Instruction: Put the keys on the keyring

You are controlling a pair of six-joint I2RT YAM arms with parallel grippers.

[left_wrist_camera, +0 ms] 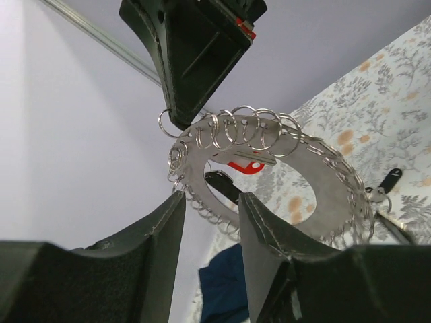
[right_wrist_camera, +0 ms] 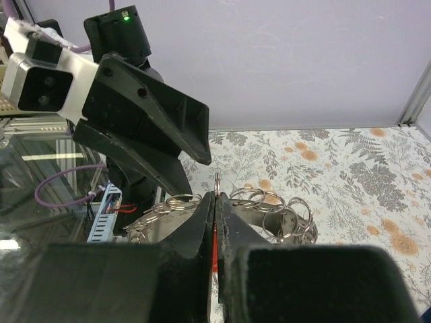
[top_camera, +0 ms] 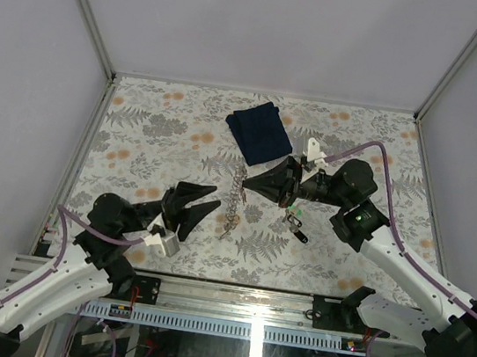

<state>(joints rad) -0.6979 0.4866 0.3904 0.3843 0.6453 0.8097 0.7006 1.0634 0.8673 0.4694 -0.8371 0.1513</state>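
The keyring (top_camera: 234, 197) is a flat silvery band edged with many small split rings. It is held up on edge between the two arms. My right gripper (top_camera: 250, 183) is shut on one small ring at its top (right_wrist_camera: 217, 183). In the left wrist view the keyring (left_wrist_camera: 323, 182) hangs from that tip, with a red key (left_wrist_camera: 244, 163) and a dark one behind it. My left gripper (left_wrist_camera: 210, 202) is open, and the band's lower edge is a little way ahead of its fingertips (left_wrist_camera: 170, 219). More keys (top_camera: 295, 223), black and green, lie on the table under the right arm.
A folded dark blue cloth (top_camera: 260, 131) lies at the back centre of the floral table (top_camera: 156, 131). A black key (left_wrist_camera: 390, 177) lies on the table beyond the band. White walls and metal rails close in the sides.
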